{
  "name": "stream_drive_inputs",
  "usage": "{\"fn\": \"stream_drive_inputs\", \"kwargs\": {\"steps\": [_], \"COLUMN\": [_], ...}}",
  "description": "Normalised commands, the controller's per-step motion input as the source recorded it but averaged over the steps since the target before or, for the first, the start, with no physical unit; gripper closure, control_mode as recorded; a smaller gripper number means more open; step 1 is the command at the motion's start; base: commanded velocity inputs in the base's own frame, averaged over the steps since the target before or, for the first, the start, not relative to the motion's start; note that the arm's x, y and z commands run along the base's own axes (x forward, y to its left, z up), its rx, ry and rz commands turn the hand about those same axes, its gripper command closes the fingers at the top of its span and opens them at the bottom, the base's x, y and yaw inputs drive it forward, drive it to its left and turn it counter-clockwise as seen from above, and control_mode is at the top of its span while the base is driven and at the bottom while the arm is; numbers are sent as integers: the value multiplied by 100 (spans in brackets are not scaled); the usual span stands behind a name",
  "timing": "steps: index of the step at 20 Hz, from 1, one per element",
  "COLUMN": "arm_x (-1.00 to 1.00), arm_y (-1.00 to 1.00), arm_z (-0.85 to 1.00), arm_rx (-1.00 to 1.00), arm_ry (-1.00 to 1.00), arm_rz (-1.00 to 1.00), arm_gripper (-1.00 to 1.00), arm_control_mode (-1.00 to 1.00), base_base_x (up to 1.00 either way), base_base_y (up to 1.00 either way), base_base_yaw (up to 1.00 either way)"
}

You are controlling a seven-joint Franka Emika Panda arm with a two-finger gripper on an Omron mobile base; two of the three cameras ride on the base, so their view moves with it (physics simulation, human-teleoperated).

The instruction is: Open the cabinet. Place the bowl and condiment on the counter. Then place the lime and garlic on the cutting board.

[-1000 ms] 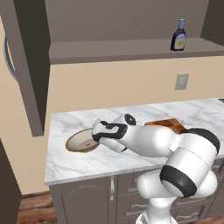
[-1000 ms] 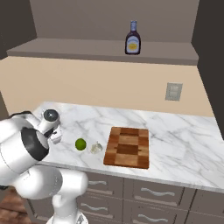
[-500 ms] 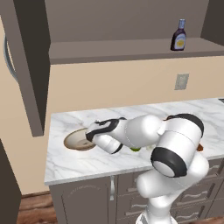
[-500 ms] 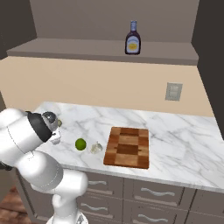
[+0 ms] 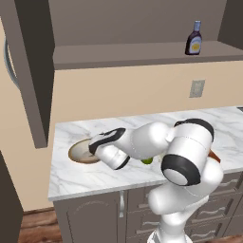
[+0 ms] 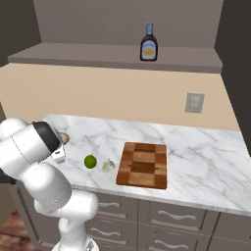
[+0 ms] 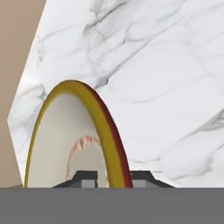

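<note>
We see our pincer (image 7: 113, 179) straddling the rim of the bowl (image 7: 65, 135), one tip either side, though whether it grips we cannot tell, the bowl lying on the marble table (image 5: 95, 175) near the lime (image 6: 90, 161), garlic (image 6: 108, 166) and cutting board (image 6: 143, 164), with the condiment (image 6: 149, 43) up on the cabinet shelf (image 6: 98, 54).

Bowl (image 5: 80, 151), lime (image 6: 90, 161), board (image 6: 143, 164) on counter (image 6: 206, 162)

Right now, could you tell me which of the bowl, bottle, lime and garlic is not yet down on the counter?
The bottle: it stands on the cabinet shelf, while the other three sit on the counter.
</note>
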Motion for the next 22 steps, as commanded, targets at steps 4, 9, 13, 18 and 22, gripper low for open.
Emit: {"fn": "stream_drive_inputs", "kwargs": {"steps": [4,9,13,18,22], "arm_x": [0,0,0,0,0], "arm_y": [5,-1,-19,-24,-4], "arm_z": [0,16,37,63,93], "arm_rx": [-1,-7,-9,-1,0], "arm_ry": [0,0,0,0,0], "arm_rz": [-1,-6,-8,-1,0], "arm_gripper": [-100,-100,-100,-100,-100], "arm_control_mode": [-100,-100,-100,-100,-100], "base_base_x": [0,0,0,0,0], "base_base_y": [0,0,0,0,0], "base_base_yaw": [0,0,0,0,0]}}
